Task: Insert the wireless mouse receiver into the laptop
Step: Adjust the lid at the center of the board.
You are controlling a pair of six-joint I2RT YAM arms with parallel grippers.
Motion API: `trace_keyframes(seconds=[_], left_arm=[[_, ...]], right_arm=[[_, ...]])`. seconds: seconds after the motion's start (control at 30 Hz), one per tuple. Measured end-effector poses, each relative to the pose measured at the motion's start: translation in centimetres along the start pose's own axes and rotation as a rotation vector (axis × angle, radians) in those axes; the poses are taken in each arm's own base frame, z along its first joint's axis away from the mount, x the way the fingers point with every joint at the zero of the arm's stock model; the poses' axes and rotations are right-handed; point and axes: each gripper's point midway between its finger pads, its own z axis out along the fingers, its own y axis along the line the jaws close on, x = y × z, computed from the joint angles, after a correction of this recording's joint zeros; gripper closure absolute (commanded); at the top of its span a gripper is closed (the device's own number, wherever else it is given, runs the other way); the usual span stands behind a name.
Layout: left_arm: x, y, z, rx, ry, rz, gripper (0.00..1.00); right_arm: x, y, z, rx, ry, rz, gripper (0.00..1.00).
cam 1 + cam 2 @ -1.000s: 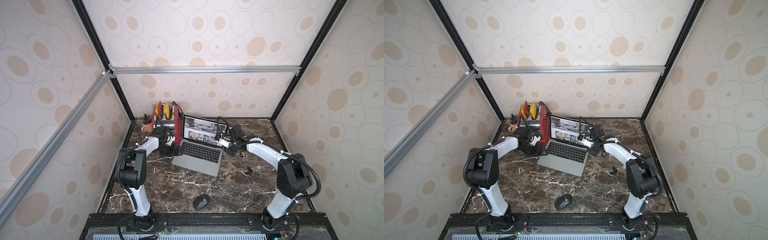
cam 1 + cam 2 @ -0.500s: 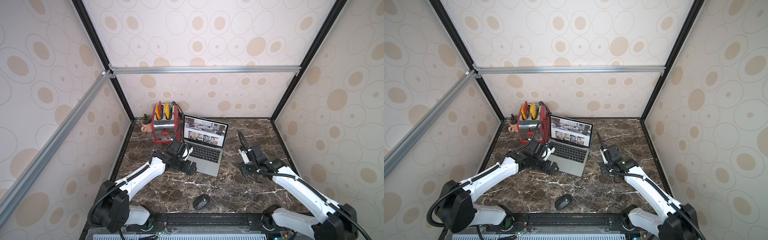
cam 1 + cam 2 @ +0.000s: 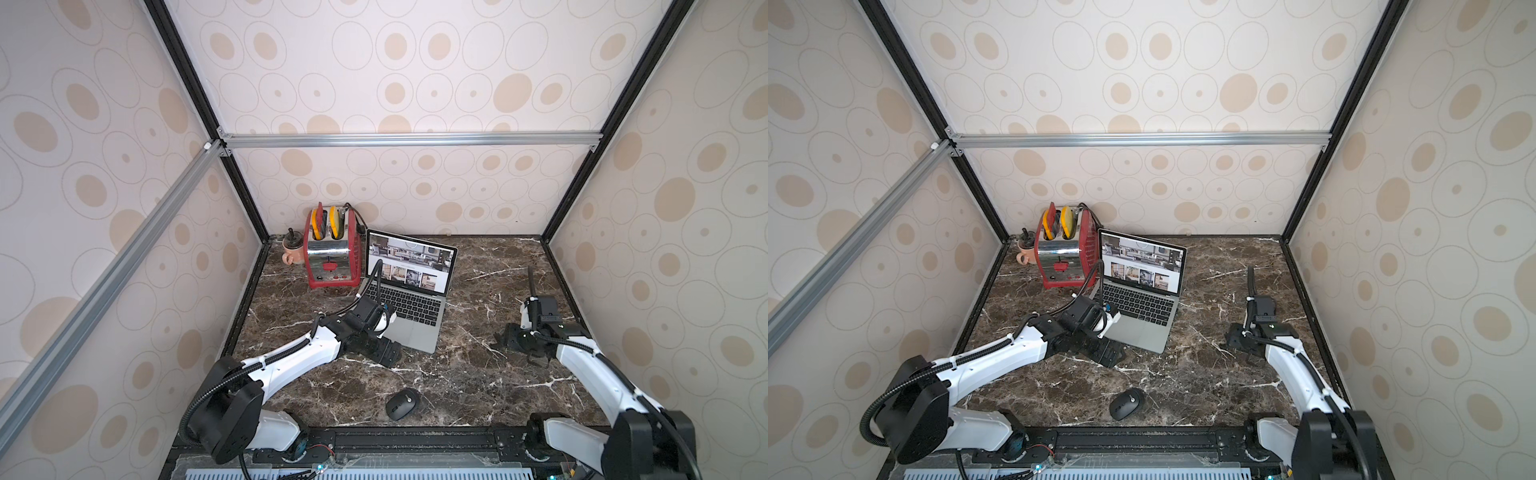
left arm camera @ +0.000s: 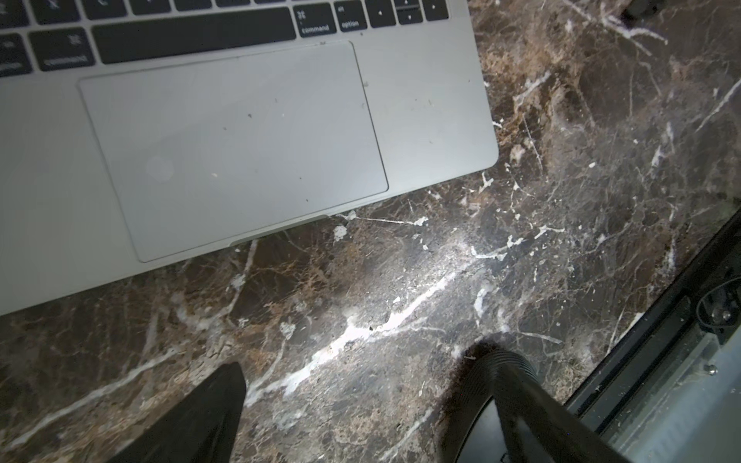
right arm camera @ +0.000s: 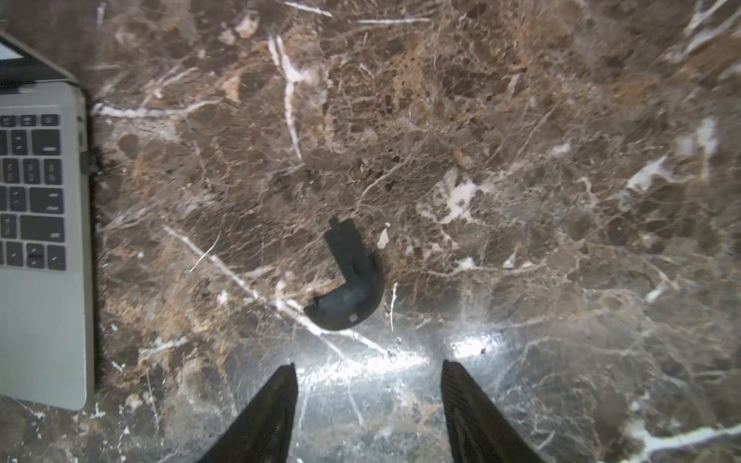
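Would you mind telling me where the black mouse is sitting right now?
In both top views the mouse lies on the marble table near its front edge, roughly midway across, well in front of the laptop and touching nothing.

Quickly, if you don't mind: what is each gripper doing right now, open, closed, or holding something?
Left gripper: open, holding nothing.
Right gripper: open, holding nothing.
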Motion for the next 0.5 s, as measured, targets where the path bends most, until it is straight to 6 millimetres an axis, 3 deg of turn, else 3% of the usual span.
trace_keyframes(seconds=[0.27, 0.5], left_arm=[[-0.1, -0.6, 1.2, 0.044, 0.021, 0.000, 0.01], [-0.5, -0.8, 1.2, 0.053, 0.012, 0.005, 0.01]], right_arm=[[-2.1, 0.9, 2.7, -0.077, 0.062, -0.030, 0.40], [-1.3, 1.2, 4.3, -0.104, 0.119, -0.034, 0.41]])
